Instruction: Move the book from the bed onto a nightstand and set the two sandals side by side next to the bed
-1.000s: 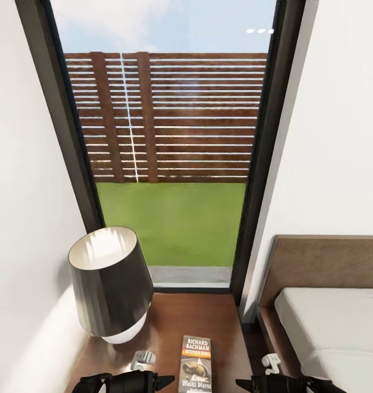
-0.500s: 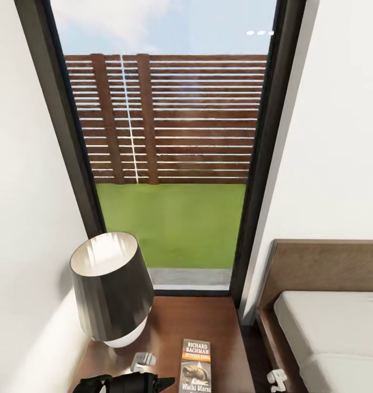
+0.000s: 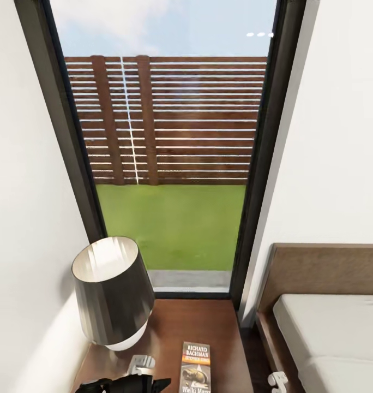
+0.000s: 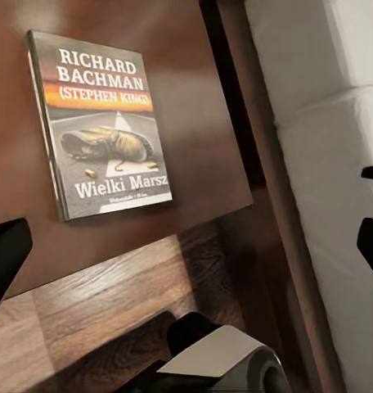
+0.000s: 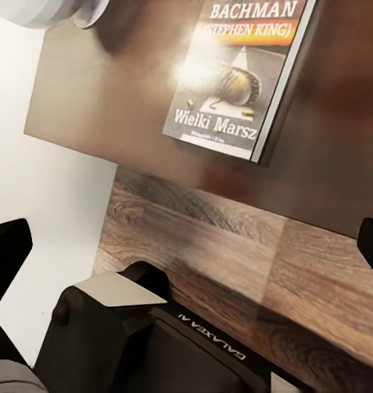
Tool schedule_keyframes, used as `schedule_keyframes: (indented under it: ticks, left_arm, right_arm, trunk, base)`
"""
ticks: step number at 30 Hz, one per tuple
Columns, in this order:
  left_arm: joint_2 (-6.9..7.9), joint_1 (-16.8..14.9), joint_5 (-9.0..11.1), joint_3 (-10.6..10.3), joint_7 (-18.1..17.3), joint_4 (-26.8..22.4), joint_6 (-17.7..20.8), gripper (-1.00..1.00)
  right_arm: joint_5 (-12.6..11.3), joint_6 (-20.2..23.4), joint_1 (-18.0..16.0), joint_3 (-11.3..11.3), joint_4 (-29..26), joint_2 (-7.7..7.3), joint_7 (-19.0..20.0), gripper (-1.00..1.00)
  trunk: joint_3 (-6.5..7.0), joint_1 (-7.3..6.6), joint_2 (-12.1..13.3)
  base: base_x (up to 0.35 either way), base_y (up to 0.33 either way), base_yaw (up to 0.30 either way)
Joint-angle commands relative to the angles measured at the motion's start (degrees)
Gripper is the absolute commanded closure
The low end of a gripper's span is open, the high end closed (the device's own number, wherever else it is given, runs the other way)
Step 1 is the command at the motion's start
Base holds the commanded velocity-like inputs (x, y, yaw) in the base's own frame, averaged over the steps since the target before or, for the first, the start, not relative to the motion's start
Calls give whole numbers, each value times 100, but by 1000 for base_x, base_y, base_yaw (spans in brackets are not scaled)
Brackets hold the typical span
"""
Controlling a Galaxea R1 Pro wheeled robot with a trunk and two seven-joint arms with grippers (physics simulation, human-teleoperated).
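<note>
The book [image 3: 196,367] already lies flat on the nightstand [image 3: 208,322], just beyond the left pincer [image 3: 141,364] and the right pincer [image 3: 277,379], both spread and empty, so only the sandals remain.

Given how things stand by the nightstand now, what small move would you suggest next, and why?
Probably back away and turn to look for the sandals: the dark paperback book already lies flat on the glossy dark-brown nightstand beside the dark-shaded lamp, ungripped.
</note>
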Motion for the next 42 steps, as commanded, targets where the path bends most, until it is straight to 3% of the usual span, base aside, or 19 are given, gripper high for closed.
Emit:
schedule_keyframes:
  ticks: [1,9,15,19,38,42]
  left_arm:
    - [-12,-2,54,-9,34,61,16,-100]
    - [-44,3,43,-17,380,843,-442,-100]
    - [-37,6,48,-13,409,2304,-1855,-100]
    - [-36,6,48,-11,439,2843,-2301,-100]
    - [-2,130,57,-16,600,3177,-2422,-100]
    - [-1,137,57,-10,705,3231,-2422,-100]
  right_arm:
    - [-54,-33,15,49,21,1,26,-100]
    - [-47,-40,339,49,28,1,38,-100]
    - [-45,-42,1002,53,24,1,39,-100]
    - [-45,-39,1230,51,24,1,35,-100]
    - [-54,-38,1348,49,21,1,31,-100]
    - [-54,-38,1348,49,21,1,30,-100]
  trunk:
    - [13,-23,38]
    - [156,-199,359]
    - [264,-330,600]
    - [336,-418,760]
    - [677,-835,1522]
    - [677,-835,1522]
  base:
    - [0,0,0]
    - [0,0,0]
    - [0,0,0]
    - [0,0,0]
    - [0,0,0]
    - [0,0,0]
